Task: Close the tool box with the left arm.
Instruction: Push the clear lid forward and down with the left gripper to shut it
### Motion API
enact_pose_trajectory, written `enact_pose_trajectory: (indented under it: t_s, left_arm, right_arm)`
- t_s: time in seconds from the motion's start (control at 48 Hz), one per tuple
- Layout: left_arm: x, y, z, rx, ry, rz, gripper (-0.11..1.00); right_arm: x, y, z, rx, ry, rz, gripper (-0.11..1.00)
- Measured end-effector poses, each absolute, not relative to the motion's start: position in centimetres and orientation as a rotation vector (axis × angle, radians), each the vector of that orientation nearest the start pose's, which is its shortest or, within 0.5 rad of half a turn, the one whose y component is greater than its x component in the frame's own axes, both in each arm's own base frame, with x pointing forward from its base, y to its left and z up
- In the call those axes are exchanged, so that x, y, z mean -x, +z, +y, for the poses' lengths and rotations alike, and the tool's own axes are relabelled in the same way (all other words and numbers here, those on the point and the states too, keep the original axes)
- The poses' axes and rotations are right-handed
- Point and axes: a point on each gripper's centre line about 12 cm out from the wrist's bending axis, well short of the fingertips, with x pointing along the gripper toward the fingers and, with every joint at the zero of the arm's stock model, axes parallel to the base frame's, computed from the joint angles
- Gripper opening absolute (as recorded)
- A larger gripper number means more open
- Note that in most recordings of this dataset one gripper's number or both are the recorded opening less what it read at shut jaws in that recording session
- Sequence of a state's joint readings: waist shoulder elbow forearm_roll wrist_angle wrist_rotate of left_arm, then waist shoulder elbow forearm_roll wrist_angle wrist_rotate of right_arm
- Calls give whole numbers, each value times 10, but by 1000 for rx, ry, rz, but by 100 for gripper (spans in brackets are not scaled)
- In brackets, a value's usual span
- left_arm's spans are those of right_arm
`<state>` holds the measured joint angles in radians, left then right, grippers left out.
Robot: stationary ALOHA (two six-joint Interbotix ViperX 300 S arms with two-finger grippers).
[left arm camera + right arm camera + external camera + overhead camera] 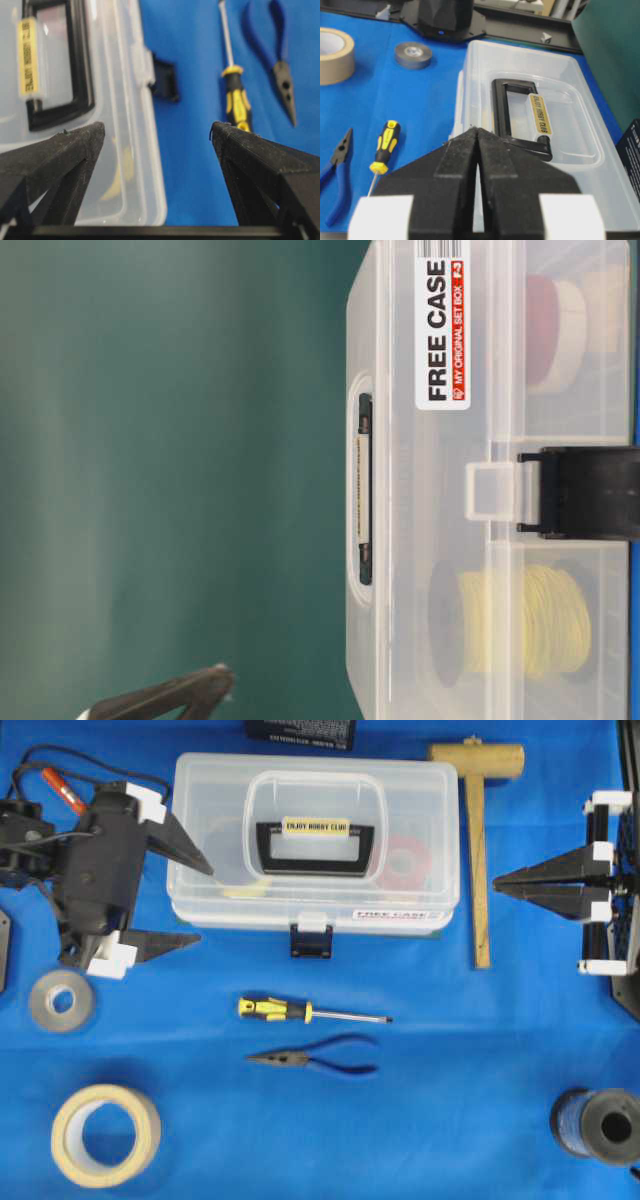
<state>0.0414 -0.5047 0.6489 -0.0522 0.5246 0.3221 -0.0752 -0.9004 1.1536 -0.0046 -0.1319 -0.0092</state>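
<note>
A: Closest to us in the left wrist view are the two black fingers (60,155) of our left claw (190,900), spread wide with nothing between them. One finger overlaps the near end of the tool box (315,840); the other hangs over bare blue surface (450,1120).

B: And the tool box sits at the back middle of the surface, lid lying flat on the base, black handle (315,848) folded into its recess. We judge the lid is down, but the dark front latch (311,938) looks to be sticking out from the front wall rather than snapped flush.

A: So if anything is left, we think it is seating the lid or the latch. We should bring one fingertip over the lid near its front edge and press straight down, not sideways, or the light case will slide.

B: Agreed. We keep clear of the screwdriver (310,1011) and the pliers (315,1058) lying in front of the box, well apart from it, and of the grey tape roll (62,1001) just beside our claw.

A: The right claw (500,882) rests at the far side near the wooden mallet (480,830), its fingers pressed together and empty. We leave it there.

B: Whether the latch has truly caught, we cannot tell from here.
</note>
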Motion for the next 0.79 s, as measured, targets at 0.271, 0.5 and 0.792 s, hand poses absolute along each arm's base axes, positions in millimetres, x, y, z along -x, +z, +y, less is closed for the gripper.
enact_pose_trajectory:
  t_s: [0.271, 0.5, 0.792]
  left_arm:
    - [-274, 332, 16, -250, -18, 459, 91]
    - [-238, 344, 16, -238, 17, 304, 91]
    - [-207, 319, 12, -147, 29, 212, 91]
  right_arm:
    - [-209, 271, -16, 9, -74, 117, 0]
    - [-209, 271, -16, 9, -74, 117, 0]
    - [-209, 271, -16, 9, -74, 119, 0]
